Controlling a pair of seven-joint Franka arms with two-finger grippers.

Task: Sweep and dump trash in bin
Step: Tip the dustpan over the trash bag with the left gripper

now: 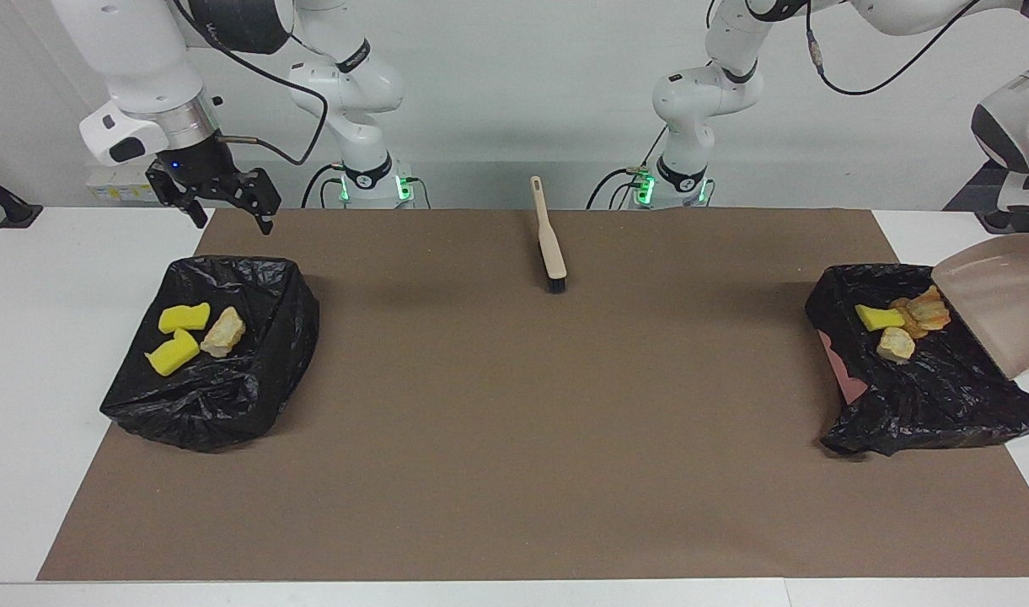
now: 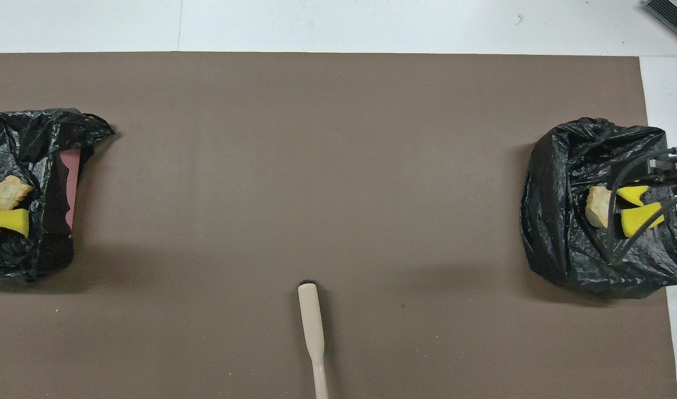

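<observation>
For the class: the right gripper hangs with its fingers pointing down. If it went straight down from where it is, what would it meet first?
Probably the trash or bag inside the black-bagged bin; the open right gripper seems to hang over the bin's opening, though depth is unclear and it might clip the rim.
</observation>
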